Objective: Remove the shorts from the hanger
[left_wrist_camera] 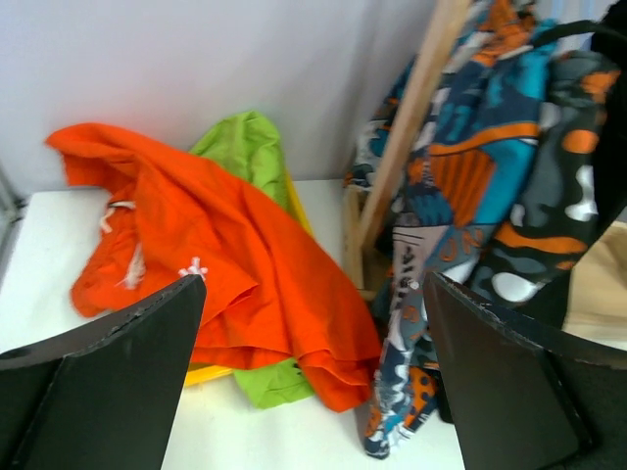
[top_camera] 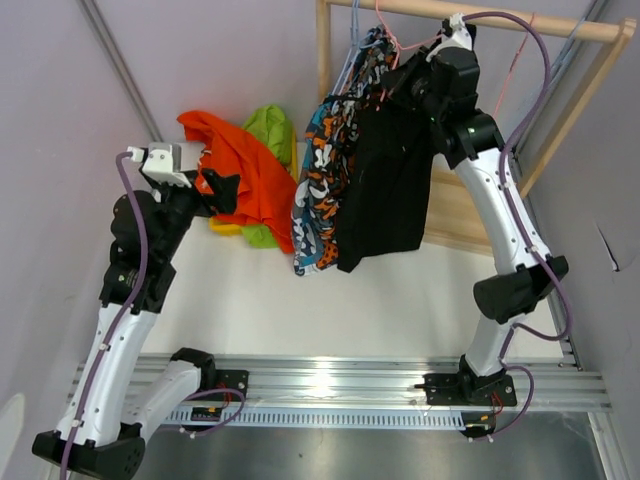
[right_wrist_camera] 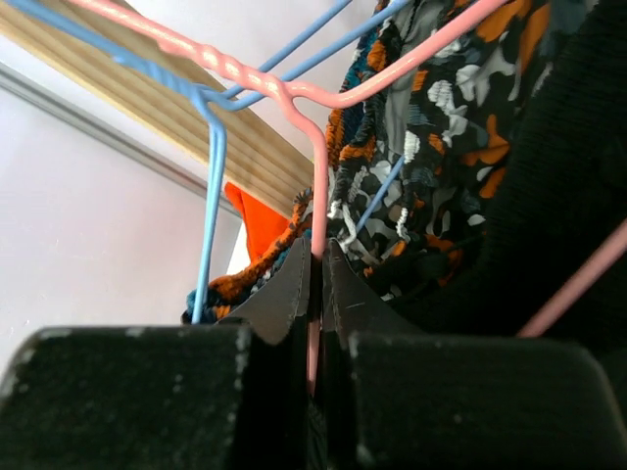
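White tabletop fills the middle of the scene between pale lilac walls, with a ribbed aluminium rail along its near edge where both white-and-black arms are bolted. Over the left part of the table the left gripper hovers with its two black fingers spread wide and nothing between them, pointing at a crumpled heap just beyond it. There the orange-red fabric shorts lie off any hanger, draped over the lime green shorts, both resting on the table near the far wall. To the right of the heap, the loose black fabric shorts hang down beside the blotch-patterned shorts in blue, orange, white and black, touching them. How many patterned pairs hang there cannot be told. They hang below the light wooden clothes rack at the far side of the table. Up beside that rack's top bar, the right gripper has its jaws pinched together on a sloping arm of the thin pink wire hanger. A thin blue wire hanger hangs just to the side of it.
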Robot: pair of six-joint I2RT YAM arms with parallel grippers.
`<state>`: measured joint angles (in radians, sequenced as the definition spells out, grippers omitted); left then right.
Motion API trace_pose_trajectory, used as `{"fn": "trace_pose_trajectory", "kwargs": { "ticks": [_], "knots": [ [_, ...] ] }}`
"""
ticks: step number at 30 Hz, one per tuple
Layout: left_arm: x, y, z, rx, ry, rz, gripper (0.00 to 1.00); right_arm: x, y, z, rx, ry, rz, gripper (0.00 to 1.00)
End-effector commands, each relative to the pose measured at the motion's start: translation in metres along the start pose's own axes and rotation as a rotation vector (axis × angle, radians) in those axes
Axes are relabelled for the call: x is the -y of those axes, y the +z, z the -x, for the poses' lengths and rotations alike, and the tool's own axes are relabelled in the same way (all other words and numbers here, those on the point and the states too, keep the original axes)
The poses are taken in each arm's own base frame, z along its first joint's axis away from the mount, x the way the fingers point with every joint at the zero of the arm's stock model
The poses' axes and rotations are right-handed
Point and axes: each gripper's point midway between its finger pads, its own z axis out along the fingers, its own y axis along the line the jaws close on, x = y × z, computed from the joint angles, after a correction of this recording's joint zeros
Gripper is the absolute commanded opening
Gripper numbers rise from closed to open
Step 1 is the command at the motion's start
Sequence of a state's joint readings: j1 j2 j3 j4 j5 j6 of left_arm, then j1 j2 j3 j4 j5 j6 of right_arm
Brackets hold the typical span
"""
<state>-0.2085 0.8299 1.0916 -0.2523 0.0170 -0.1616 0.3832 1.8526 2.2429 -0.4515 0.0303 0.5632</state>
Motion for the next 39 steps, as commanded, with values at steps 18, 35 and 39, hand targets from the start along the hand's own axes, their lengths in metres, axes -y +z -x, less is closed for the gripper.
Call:
{"fn": "trace_pose_trajectory", "kwargs": {
  "ticks": [18, 35, 39],
  "knots": [
    [0.111, -0.033, 0.023, 0.038, -0.051, -0.407, 0.99, -0.094, -0.128, 0.114, 0.252, -0.006, 0.297, 0.0],
    [0.282, -0.099, -0.01, 0.071, -0.124, -1.05, 0.99, -0.129, -0.225, 0.077, 0.267, 0.111, 0.362, 0.0],
    [0.308, -0.087, -0.025, 0.056, -0.131, -1.056, 0.99, -0.131, -0.233, 0.07, 0.254, 0.141, 0.376, 0.0]
  ]
}}
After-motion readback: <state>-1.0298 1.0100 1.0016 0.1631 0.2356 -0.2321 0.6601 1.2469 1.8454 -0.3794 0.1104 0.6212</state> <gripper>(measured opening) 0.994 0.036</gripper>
